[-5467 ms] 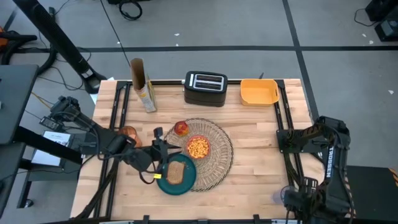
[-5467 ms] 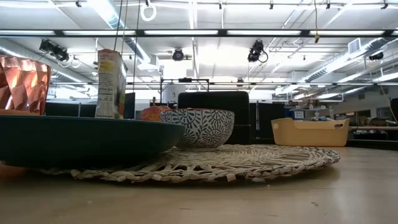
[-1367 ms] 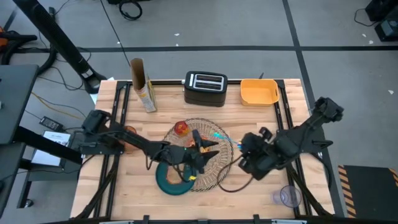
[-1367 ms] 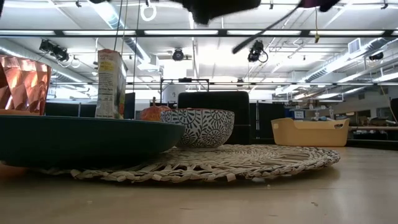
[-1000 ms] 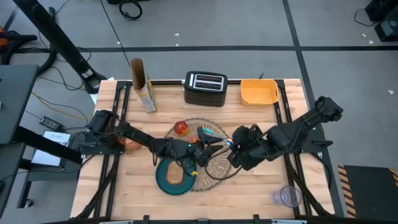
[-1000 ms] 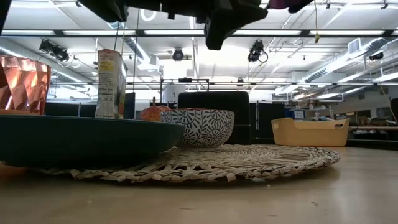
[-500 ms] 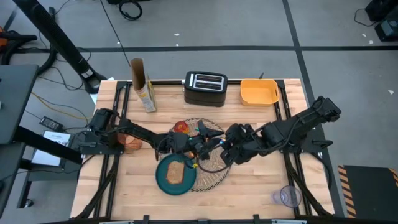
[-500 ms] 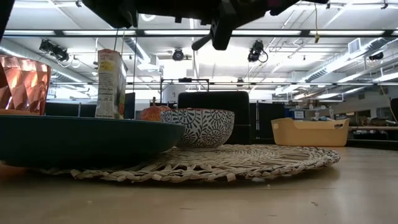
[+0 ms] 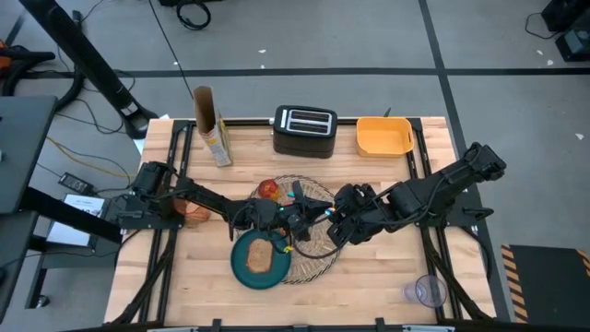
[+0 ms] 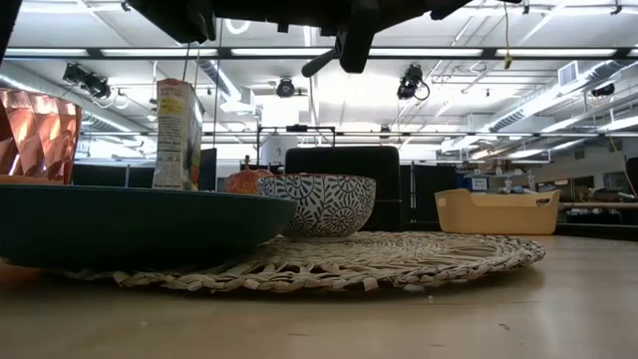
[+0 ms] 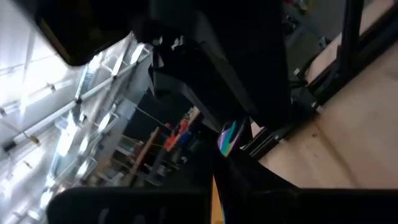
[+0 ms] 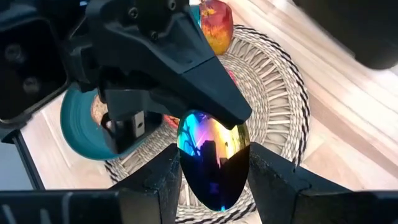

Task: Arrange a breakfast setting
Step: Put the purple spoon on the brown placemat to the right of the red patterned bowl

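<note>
While both arms meet over the middle of the high view, the blue spoon [image 12: 213, 158] hangs in the air between them, above the woven placemat [image 9: 319, 260] and clear of the surface. The right tool [image 12: 213, 167] grips it across the spoon's rounded bowl, one finger against each edge. The left tool [image 12: 208, 106] reaches in from the left of the high view, and its fingers are closed to a narrow point just where the handle leaves the spoon's bowl. It looks clamped on the handle, though the handle itself is hidden behind those fingers.

The spoon's mirror-bright, rainbow-tinted face suggests polished metal or a hard glossy coating. I would expect it to be light and stiff, unlikely to bend or break, but slick under the finger pads. The curved bowl gives the right tool only two edges to bear on, so that hold could pivot or slide. The flat handle is the better place to take it, gripped across its width and close to the bowl so the free end cannot swing far.

Below, the dark teal plate [image 9: 238, 267] carries the toast slice [image 9: 260, 255] at the lower left of the placemat. The red apple [image 9: 268, 190] sits at its upper left edge and the small bowl [image 10: 317, 204] near its middle. The orange cup [image 10: 35, 135] stands off the placemat, towards the left of the surface.
</note>
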Robot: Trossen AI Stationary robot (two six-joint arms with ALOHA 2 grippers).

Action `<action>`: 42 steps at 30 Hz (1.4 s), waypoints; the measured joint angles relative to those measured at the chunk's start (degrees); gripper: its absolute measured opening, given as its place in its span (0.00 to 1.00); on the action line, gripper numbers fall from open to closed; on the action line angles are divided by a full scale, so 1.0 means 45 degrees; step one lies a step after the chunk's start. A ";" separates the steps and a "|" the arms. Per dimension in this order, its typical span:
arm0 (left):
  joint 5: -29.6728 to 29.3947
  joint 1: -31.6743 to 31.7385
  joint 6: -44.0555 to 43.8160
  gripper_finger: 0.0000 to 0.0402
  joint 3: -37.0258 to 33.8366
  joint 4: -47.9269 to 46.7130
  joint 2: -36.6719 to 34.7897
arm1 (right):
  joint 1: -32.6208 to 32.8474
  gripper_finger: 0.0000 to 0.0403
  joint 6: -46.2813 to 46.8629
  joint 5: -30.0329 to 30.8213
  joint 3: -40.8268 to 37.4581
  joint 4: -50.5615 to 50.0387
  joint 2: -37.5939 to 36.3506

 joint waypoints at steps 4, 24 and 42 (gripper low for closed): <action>-0.0013 0.0000 -0.1028 0.05 -0.0002 0.0006 0.0000 | -0.0007 0.43 -0.0272 0.0103 0.0000 0.0017 -0.0005; 0.1998 0.0068 -0.8985 0.05 0.0010 0.4094 -0.0010 | 0.3102 0.56 -0.5820 0.4581 -0.0322 0.0089 -0.2434; 0.4671 -0.0359 -1.3384 0.05 0.0278 0.8007 -0.0019 | 0.2397 0.56 -1.2863 0.5384 -0.6674 1.6649 -0.1110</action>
